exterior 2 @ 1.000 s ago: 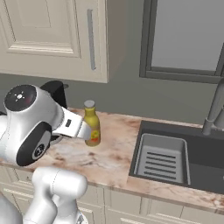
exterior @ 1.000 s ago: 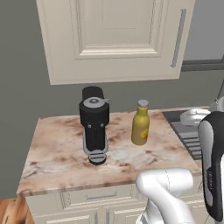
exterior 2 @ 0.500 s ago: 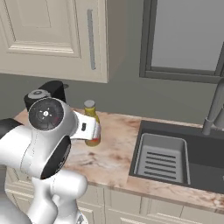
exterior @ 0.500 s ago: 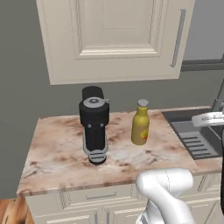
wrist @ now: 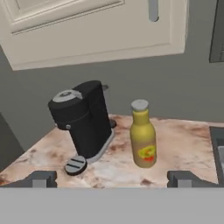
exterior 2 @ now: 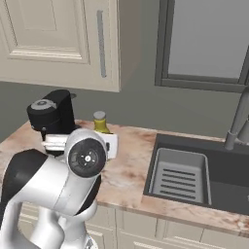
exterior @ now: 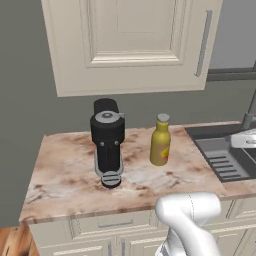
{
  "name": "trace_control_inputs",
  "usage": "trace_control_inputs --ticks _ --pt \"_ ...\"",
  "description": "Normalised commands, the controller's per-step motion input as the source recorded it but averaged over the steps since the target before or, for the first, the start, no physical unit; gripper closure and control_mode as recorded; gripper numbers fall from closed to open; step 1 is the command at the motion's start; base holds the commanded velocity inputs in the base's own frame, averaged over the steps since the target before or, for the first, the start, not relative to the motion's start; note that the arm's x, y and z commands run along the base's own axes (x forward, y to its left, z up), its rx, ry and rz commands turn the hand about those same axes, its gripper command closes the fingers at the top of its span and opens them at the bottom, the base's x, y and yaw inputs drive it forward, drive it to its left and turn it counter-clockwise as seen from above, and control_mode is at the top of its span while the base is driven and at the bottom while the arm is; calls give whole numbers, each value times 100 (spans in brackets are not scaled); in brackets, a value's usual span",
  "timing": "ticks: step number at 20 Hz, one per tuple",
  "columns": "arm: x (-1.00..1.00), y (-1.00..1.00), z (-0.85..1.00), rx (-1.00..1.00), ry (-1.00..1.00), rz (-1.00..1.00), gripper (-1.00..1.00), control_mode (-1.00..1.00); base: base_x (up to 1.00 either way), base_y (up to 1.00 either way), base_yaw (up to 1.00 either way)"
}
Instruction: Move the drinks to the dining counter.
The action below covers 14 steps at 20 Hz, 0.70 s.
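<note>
Gripper (wrist: 111,178) spread wide, facing bottle (wrist: 143,140).

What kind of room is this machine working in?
It looks like a home kitchen, computer-rendered. A marble-patterned counter carries a black coffee machine and a mustard-yellow bottle, a dark sink with a faucet sits alongside, and cream panelled cabinets hang above.

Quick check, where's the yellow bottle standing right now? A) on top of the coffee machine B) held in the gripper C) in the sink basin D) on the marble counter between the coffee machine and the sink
D: the yellow bottle stands upright on the marble counter, beside the black coffee machine and short of the sink; in the hand view the fingertips are spread apart with nothing between them.
</note>
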Motion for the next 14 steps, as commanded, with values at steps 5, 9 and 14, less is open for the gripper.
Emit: trace_control_inputs --ticks 5,9,14 --pt "20 0 0 1 -23 9 -100 -100 0 0 0" --pt "12 0 0 0 -18 15 -100 -100 0 0 0" --pt "22 0 -7 0 -20 10 -100 -100 0 0 0"
